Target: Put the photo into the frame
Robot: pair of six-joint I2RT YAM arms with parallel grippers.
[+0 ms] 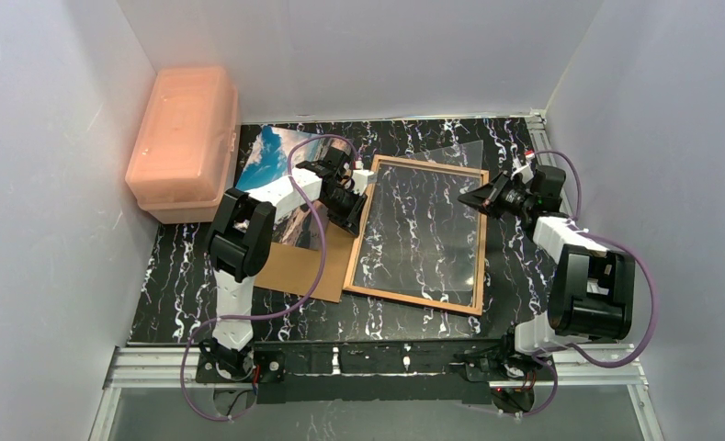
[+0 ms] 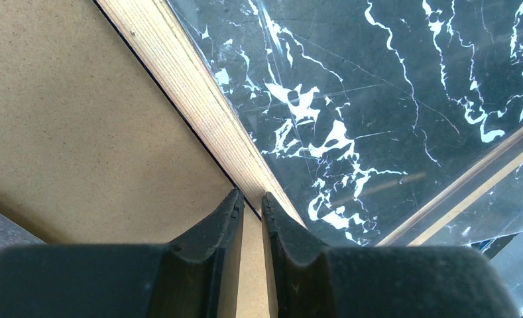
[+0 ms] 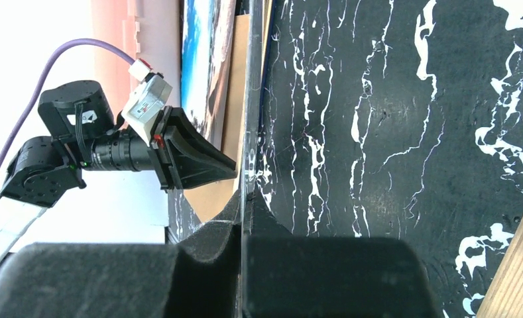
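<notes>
The frame (image 1: 412,299) lies flat mid-table with its light wood back up. My left gripper (image 1: 355,209) sits at its left rail; in the left wrist view the gripper (image 2: 250,197) is shut on that wooden rail (image 2: 192,99). My right gripper (image 1: 470,197) is at the frame's upper right, shut on the clear pane (image 1: 458,152), which it holds tilted above the frame. That pane runs edge-on between the right gripper's (image 3: 245,199) fingers. The photo (image 1: 272,158), blue sky and sand, lies at the back left, partly under my left arm.
A plain brown backing board (image 1: 296,268) lies left of the frame, partly under it and the photo. A pink plastic box (image 1: 184,138) stands against the left wall. White walls close in three sides of the black marble table (image 1: 184,294).
</notes>
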